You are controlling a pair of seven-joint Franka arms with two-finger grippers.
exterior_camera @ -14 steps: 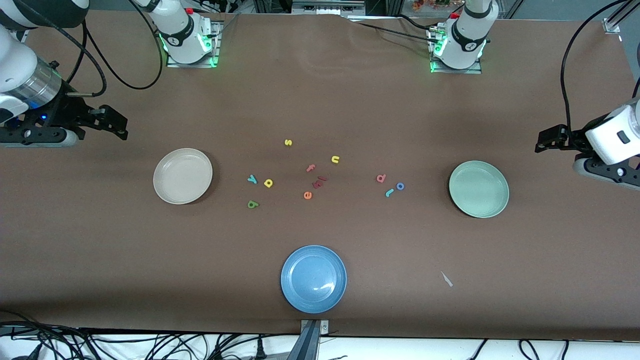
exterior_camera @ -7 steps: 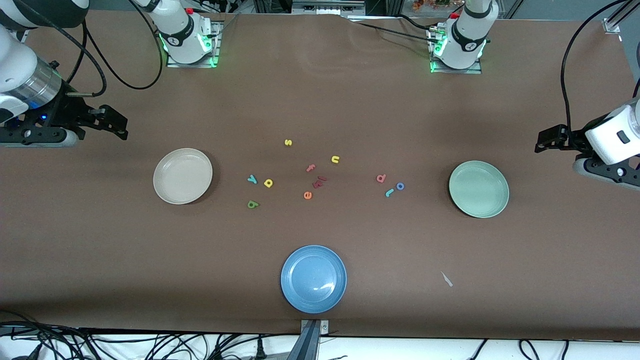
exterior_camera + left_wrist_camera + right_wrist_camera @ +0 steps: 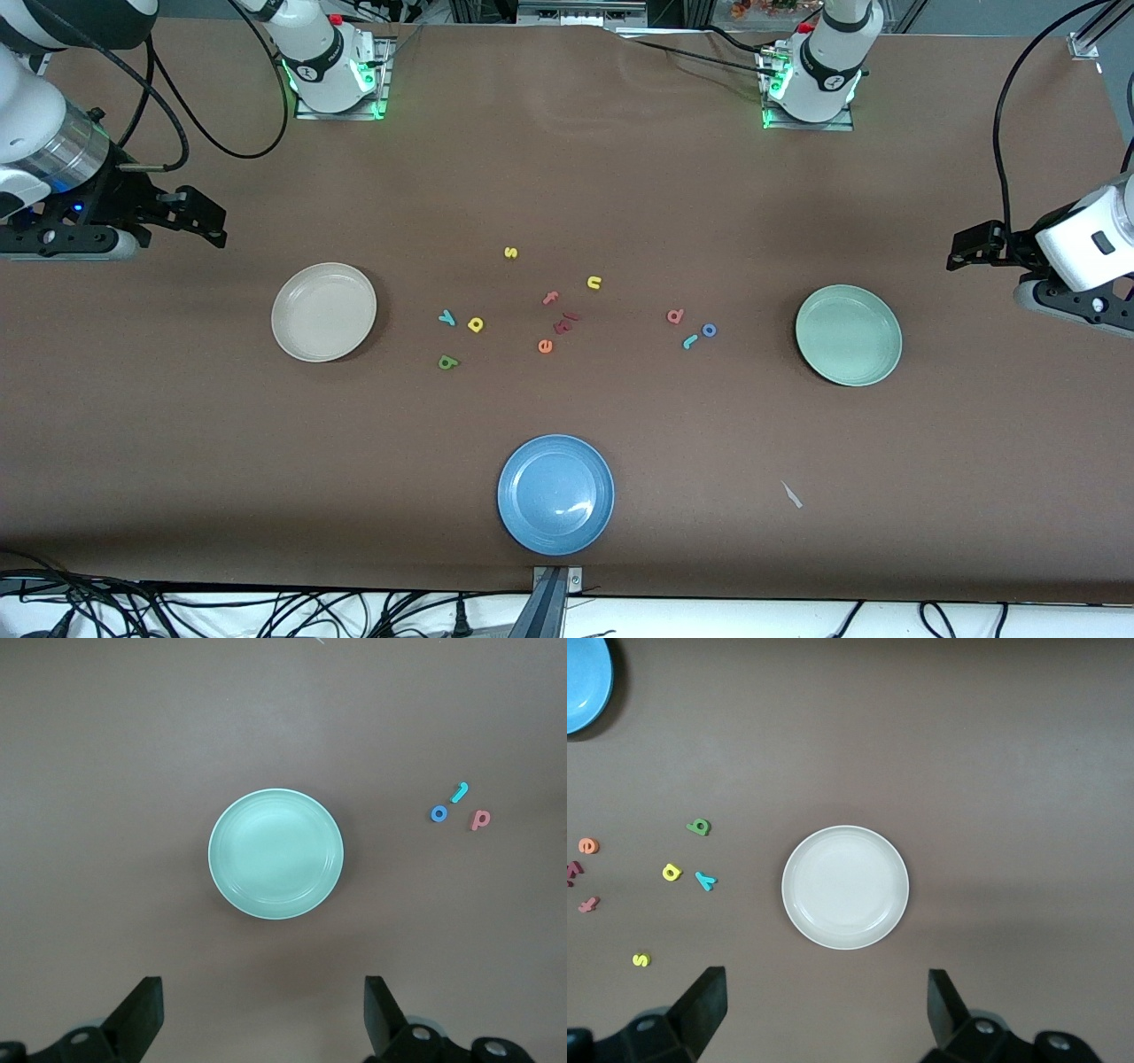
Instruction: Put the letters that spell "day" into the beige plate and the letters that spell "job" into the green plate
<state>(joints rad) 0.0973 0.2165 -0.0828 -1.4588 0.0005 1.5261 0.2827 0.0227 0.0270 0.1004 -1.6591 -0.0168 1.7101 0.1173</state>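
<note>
On the brown surface (image 3: 620, 195) we see a blue plate (image 3: 555, 494) nearest the front camera. The beige plate (image 3: 323, 311) and green plate (image 3: 848, 334) lie empty. Between them lie d-a-y (image 3: 446, 317) toward beige, j-o-b (image 3: 691, 328) toward green, with "s" (image 3: 510, 252), "n" (image 3: 594, 283), "f" (image 3: 551, 298), "e" (image 3: 545, 346) midway. Right gripper (image 3: 824, 1005) and left gripper (image 3: 261, 1010) hover wide open.
</note>
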